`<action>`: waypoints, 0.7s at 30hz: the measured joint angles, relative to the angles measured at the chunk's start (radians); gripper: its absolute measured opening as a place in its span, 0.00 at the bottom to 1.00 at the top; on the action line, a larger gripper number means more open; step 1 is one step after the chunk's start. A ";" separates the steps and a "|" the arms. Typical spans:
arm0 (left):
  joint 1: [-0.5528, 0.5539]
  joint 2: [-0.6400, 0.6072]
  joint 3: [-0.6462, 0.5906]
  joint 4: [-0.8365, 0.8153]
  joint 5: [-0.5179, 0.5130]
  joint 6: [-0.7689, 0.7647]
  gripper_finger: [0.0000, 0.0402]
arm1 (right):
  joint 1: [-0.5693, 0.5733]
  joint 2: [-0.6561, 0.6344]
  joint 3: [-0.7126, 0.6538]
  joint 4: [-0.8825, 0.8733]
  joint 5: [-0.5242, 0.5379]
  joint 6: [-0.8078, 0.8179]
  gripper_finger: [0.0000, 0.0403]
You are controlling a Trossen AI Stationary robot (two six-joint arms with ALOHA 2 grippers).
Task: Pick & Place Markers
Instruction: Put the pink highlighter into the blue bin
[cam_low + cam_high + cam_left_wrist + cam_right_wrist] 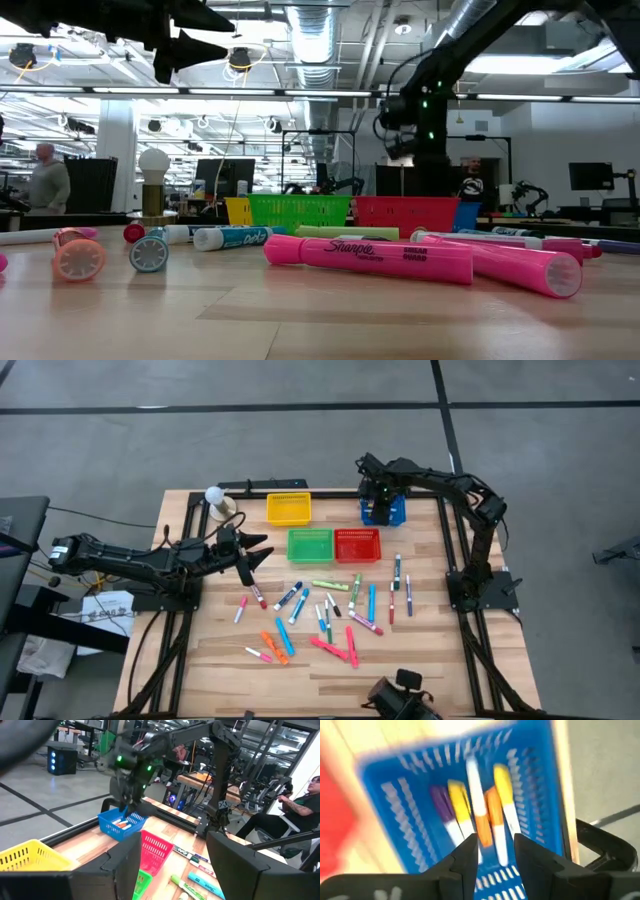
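Observation:
Many markers point(330, 615) in pink, orange, blue, green and red lie scattered flat on the table's near half; pink ones point(370, 260) lie closest in the low view. Several more markers point(480, 815), yellow, orange and purple, lie inside the blue basket point(385, 512). My right gripper point(378, 498) hovers over that basket with its fingers pointing down, open and empty point(495, 852). My left gripper point(255, 555) is raised above the table's left part, left of the green basket point(310, 544). It is partly open point(172, 870) and holds nothing.
The yellow basket point(288, 508) and the blue one stand at the far edge, with the green one and the red basket point(357, 544) just nearer. A small lamp with a white bulb point(215, 498) stands at the far left corner. Bare wood shows along the near edge. People sit beyond the table.

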 joint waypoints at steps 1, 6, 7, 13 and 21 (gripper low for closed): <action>0.000 0.000 0.000 0.000 0.000 -0.001 0.56 | -0.001 -0.019 0.008 0.004 -0.032 0.033 0.29; 0.000 0.000 0.000 0.000 0.000 -0.007 0.55 | -0.002 -0.173 0.025 0.073 -0.251 0.171 0.29; -0.001 0.000 0.000 0.000 0.001 -0.019 0.55 | -0.002 -0.210 0.025 0.082 -0.295 0.193 0.29; -0.003 0.000 0.000 0.002 0.147 -0.063 0.55 | -0.001 -0.427 0.025 0.126 -0.478 0.271 0.29; -0.003 -0.012 0.000 -0.111 0.436 -0.198 0.56 | 0.000 -0.672 -0.051 0.141 -0.577 0.318 0.29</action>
